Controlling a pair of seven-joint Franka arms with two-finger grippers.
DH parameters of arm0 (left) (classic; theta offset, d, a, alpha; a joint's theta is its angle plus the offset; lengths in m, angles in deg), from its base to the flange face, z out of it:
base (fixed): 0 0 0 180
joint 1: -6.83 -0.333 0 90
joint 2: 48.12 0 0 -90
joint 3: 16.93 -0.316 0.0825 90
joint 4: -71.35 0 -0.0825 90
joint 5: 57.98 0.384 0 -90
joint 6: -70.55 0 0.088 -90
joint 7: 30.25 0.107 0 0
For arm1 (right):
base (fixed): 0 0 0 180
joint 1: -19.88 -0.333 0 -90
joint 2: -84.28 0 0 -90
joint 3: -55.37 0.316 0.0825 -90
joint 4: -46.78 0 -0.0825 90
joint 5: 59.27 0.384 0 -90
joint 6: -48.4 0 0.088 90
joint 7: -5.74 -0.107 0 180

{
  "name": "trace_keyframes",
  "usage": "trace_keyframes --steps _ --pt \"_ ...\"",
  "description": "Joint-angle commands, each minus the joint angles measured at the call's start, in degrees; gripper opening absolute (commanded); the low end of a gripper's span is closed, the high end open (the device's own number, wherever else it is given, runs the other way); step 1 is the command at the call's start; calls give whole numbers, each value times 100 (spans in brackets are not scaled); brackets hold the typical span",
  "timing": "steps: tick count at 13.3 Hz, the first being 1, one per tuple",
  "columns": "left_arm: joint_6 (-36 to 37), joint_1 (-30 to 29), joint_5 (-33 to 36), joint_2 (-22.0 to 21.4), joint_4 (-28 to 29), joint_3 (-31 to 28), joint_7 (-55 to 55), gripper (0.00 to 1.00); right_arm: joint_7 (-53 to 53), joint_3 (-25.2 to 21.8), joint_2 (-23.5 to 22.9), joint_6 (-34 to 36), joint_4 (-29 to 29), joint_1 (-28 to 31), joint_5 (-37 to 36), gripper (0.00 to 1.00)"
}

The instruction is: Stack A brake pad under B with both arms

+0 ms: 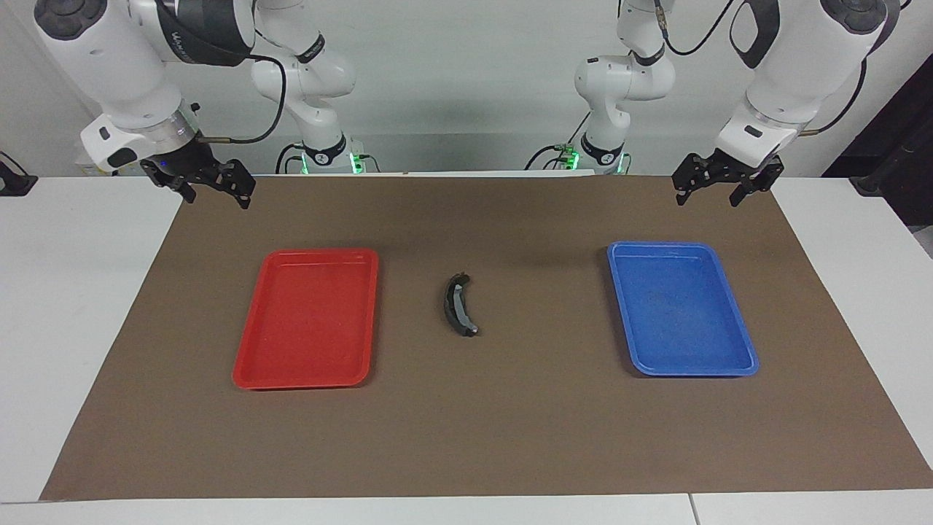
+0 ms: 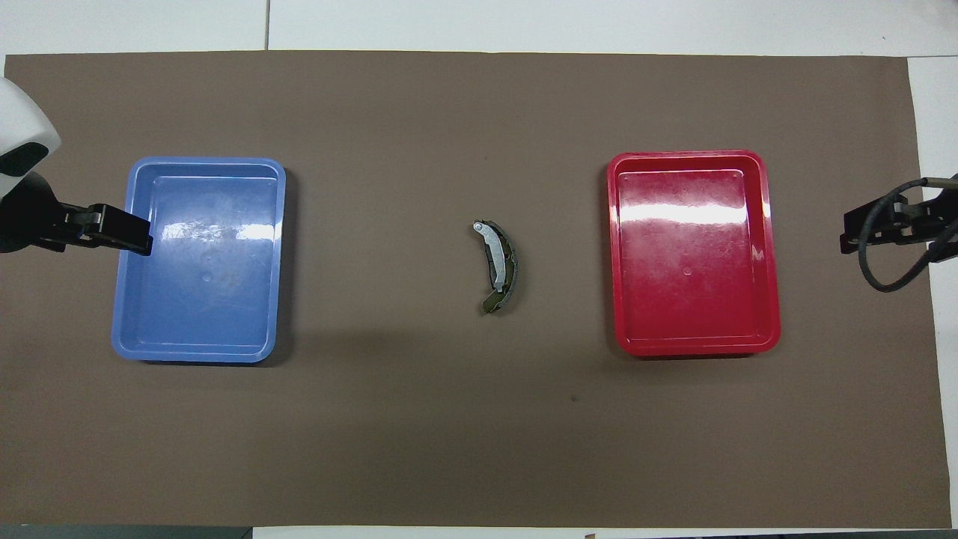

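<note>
The long banana-curved black pad B (image 1: 459,305) with its lighter grey strip lies on the brown mat midway between the two trays; it also shows in the overhead view (image 2: 500,263). The short half-moon grey A brake pad does not show as a separate thing in either view. My left gripper (image 1: 708,198) hangs open and empty in the air over the mat's edge, at the left arm's end; the overhead view shows it (image 2: 142,243) beside the blue tray. My right gripper (image 1: 217,198) hangs open and empty at the right arm's end; it also shows in the overhead view (image 2: 846,239). The left arm waits; the right arm is moving.
A red tray (image 1: 306,253) sits toward the right arm's end, also in the overhead view (image 2: 685,155). A blue tray (image 1: 660,246) sits toward the left arm's end, also in the overhead view (image 2: 206,161). Nothing lies in either. The brown mat (image 1: 466,437) covers the white table.
</note>
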Motion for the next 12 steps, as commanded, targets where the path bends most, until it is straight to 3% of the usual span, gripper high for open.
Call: trace_keyframes --steps 1,12 --pt "-124 26 -72 -99 149 -27 77 100 339 -48 -157 191 -404 112 21 100" --pt "-124 26 -81 -99 149 -27 86 100 515 -22 -157 112 -353 112 -32 100"
